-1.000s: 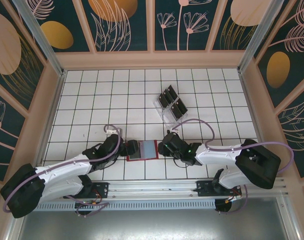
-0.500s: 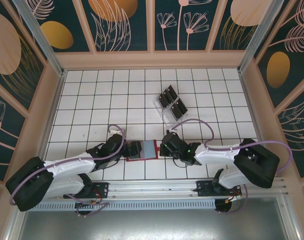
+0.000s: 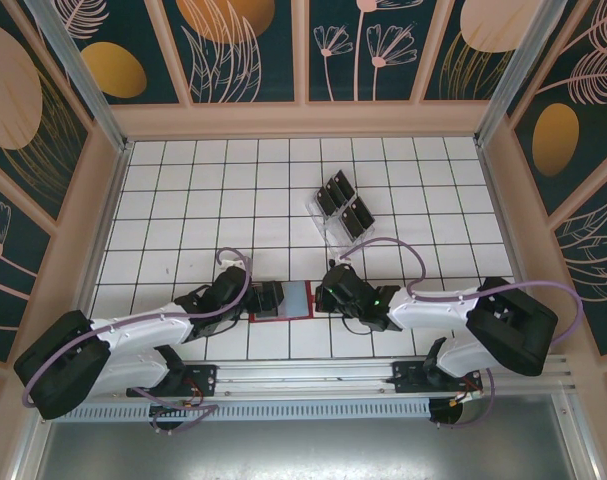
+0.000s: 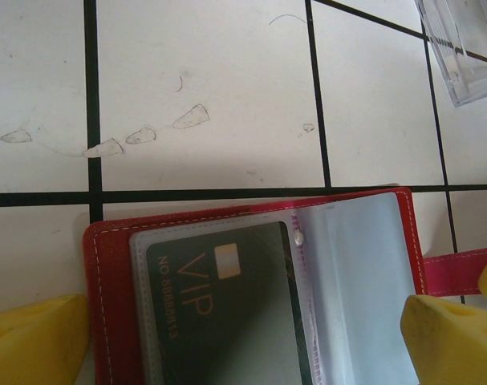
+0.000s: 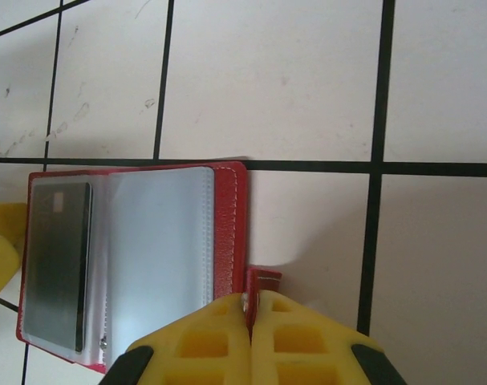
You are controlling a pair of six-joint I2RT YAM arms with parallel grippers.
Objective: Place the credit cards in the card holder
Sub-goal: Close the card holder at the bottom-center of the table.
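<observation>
As the right gripper (image 5: 251,301) pinches the card holder's (image 5: 228,228) tab, the left gripper (image 4: 243,337) (spread) straddles it.

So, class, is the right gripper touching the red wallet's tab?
Touching. The right wrist view shows the right gripper shut on the tab, with no gap.

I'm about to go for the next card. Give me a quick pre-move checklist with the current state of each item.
1. card holder lying open on the table: ok.
2. right gripper, jaws shut on the snap tab: ok.
3. left gripper, jaws open, one either side of the holder, holding nothing: ok.
4. One card seated in the pocket away from the tab: ok.
5. tab-side pocket free for a card: ok.
6. All cards loaded: not ok, remaining cards stand in the clear rack.
</observation>
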